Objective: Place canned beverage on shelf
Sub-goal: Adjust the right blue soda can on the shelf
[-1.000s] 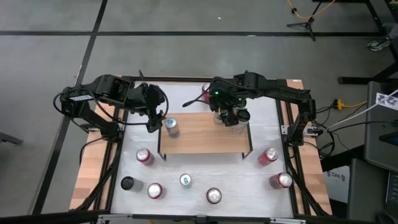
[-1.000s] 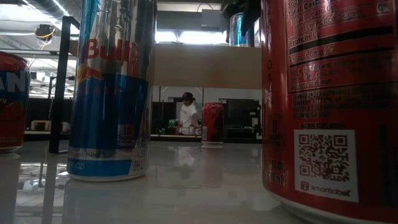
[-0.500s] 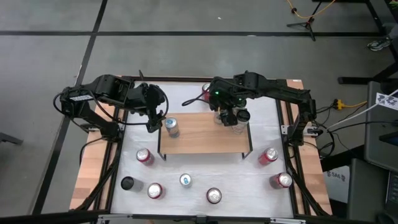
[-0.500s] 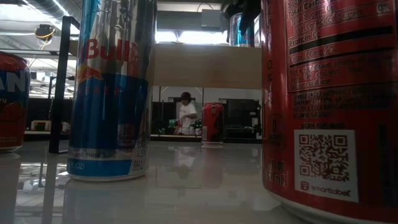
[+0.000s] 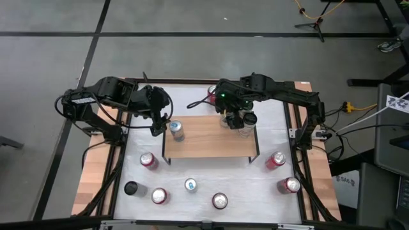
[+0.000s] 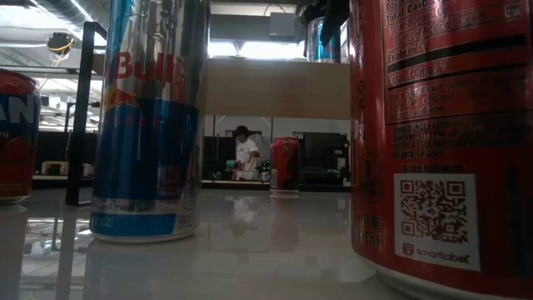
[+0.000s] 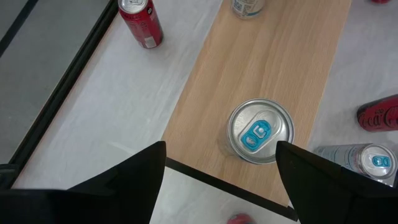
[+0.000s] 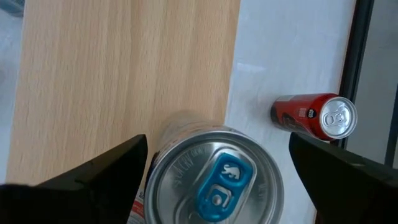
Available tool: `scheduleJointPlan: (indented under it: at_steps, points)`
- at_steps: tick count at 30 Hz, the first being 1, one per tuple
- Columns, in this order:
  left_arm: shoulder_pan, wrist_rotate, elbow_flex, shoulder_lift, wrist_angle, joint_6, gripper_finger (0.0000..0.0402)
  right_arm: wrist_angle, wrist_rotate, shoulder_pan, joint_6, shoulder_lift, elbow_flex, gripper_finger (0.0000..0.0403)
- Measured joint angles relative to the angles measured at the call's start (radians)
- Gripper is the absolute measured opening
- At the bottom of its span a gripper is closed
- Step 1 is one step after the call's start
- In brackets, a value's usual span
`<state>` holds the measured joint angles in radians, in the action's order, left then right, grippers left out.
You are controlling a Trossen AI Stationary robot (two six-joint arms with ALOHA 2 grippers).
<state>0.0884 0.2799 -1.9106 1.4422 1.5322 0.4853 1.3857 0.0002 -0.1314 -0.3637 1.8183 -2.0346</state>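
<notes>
- From above, light is even and soft; the white bench (image 5: 204, 169) looks bright without glare.
- The shelf (image 5: 211, 137) throws only a faint shadow.
- At bench height the scene is backlit: bright ceiling lights behind, near cans dark, large and slightly soft, their reflections on the glossy surface.
- Wrist pictures are sharp and evenly lit.

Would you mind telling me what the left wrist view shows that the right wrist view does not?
Only the left wrist view shows the blue-tabbed can standing free on the shelf, the left gripper open above it, and a silver can standing on the white table. Only the right wrist view shows a silver can between the right gripper fingers. Both share the wooden shelf top and a red can on the table.
</notes>
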Motion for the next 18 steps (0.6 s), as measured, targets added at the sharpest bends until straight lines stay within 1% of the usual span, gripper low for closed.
scheduleJointPlan:
  at_steps: [5, 14, 18]
  points:
    - [0.0, 0.0, 0.0, 0.0, 0.0, 0.0, 0.0295, 0.005, 0.0, 0.0, 0.0, 0.0, -0.005, 0.0381]
    - [0.0, 0.0, 0.0, 0.0, 0.0, 0.0, 0.0295, 0.064, 0.0, 0.001, 0.029, -0.002, -0.13, 0.0381]
    - [0.0, 0.0, 0.0, 0.0, 0.0, 0.0, 0.0295, 0.103, 0.0, 0.001, 0.031, -0.003, -0.165, 0.0381]
